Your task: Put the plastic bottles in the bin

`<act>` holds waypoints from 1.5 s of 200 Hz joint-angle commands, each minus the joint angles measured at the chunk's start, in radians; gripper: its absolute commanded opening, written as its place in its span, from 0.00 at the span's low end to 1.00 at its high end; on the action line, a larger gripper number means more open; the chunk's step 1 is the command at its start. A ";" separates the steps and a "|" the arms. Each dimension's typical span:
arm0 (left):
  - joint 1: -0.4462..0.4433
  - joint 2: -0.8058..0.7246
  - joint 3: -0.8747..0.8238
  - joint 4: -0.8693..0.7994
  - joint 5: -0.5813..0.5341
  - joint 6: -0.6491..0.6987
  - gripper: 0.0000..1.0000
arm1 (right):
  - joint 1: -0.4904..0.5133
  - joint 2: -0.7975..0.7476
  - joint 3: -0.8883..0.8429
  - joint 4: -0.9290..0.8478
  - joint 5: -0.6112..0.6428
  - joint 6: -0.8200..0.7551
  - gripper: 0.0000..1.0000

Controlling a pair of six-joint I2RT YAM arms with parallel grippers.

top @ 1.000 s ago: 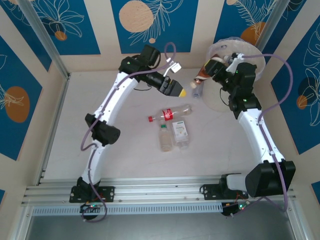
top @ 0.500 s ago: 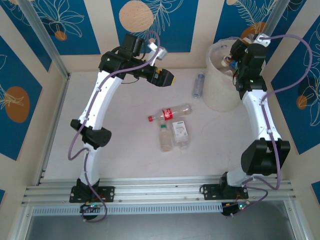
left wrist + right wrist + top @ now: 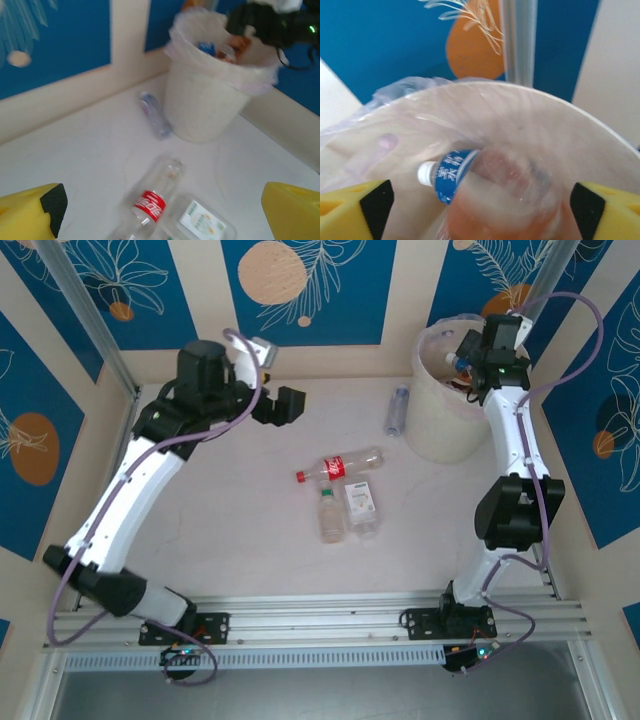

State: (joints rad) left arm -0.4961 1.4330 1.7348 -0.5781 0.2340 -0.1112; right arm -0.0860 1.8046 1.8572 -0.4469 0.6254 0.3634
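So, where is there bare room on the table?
Bare: the wide patch between the left arm and the three middle bottles, and the strip between those bottles and the near rail. Crowded: the middle cluster, and beside the bin, where a bottle lies.

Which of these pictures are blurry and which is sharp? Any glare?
Top view: sharp, evenly lit, only soft shadows beside the bottles on the table. Left wrist view: soft all over, the bin hazy, no strong glare. Right wrist view: the blurriest; a brownish shape inside the bin is smeared, the blue-label bottle above it a little clearer.
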 commanded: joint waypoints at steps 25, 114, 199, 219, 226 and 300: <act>0.028 -0.060 -0.276 0.249 -0.247 -0.137 1.00 | 0.039 -0.144 -0.010 -0.019 -0.053 -0.009 1.00; 0.097 -0.192 -0.689 0.450 -0.405 -0.341 1.00 | 0.308 -0.133 -0.052 -0.061 -0.594 -0.143 0.99; 0.194 -0.258 -0.826 0.524 -0.316 -0.421 1.00 | 0.424 0.318 0.174 -0.246 0.094 -0.030 1.00; 0.207 -0.250 -0.834 0.531 -0.302 -0.433 1.00 | 0.426 0.426 0.266 -0.320 0.145 -0.040 0.99; 0.212 -0.246 -0.837 0.536 -0.294 -0.438 1.00 | 0.427 0.453 0.276 -0.325 0.162 -0.042 0.99; 0.237 -0.202 -0.843 0.556 -0.242 -0.471 1.00 | 0.394 0.622 0.358 -0.401 0.145 0.065 1.00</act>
State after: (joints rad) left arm -0.2768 1.2182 0.9039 -0.0551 -0.0406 -0.5602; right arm 0.3290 2.3932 2.1735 -0.7837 0.7555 0.3542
